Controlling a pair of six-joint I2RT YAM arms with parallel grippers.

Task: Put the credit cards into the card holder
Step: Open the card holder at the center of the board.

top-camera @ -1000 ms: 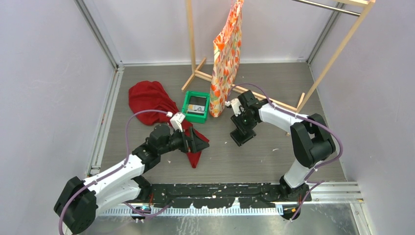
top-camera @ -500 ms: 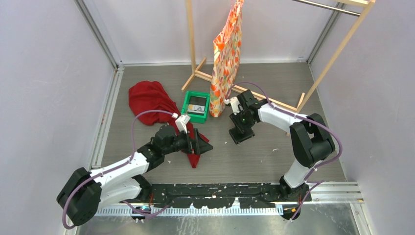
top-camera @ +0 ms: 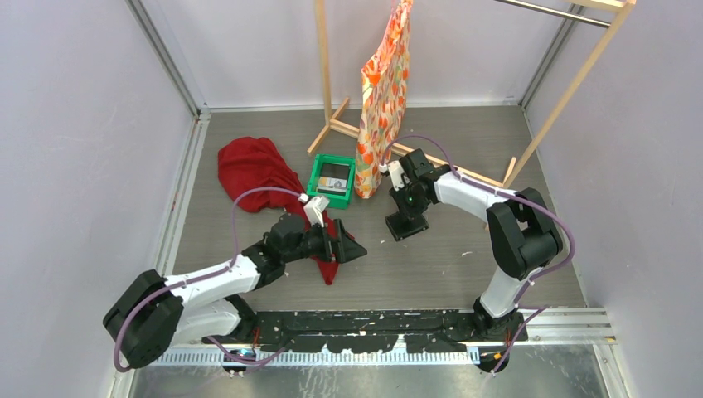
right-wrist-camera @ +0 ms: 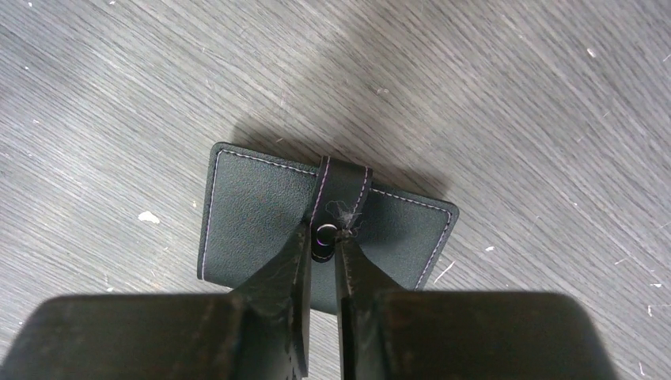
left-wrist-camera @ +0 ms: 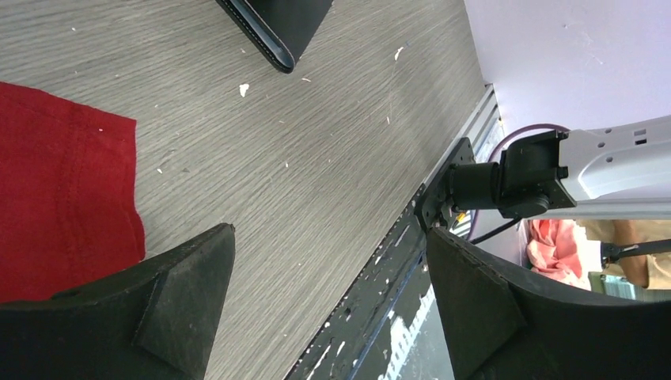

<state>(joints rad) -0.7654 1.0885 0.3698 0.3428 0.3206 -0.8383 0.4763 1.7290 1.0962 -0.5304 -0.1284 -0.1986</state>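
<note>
**Desk:** What lies on the worktop?

**Photographer:** 1 card holder (right-wrist-camera: pixel 253 214), black and folded shut, lies flat near the middle of the worktop (top-camera: pixel 464 249), a little toward the right edge. 1 green tray (top-camera: pixel 315 178) sits nearer the far edge. The credit cards (top-camera: pixel 335 178) lie inside it. 1 whitish face with dark marks and 1 orange-yellow strip show, but the full count cannot be told. 1 red cloth (top-camera: pixel 253 170) spreads from the tray's left side down toward the near edge. 1 wooden rack (top-camera: pixel 326 75) stands at the far edge, with 1 orange patterned fabric (top-camera: pixel 385 91) hanging from it.

**Desk:** And the 2 grippers?

**Photographer:** The right gripper (right-wrist-camera: pixel 323 237) points down at a slant at the card holder. Its 2 fingers are drawn almost together, pinching the snap tab (right-wrist-camera: pixel 344 178) at the stud. The left gripper (left-wrist-camera: pixel 328 269) hangs low over the worktop just beside the red cloth's near tip, its 2 fingers spread wide. 1 corner of the card holder shows just beyond it.
</note>
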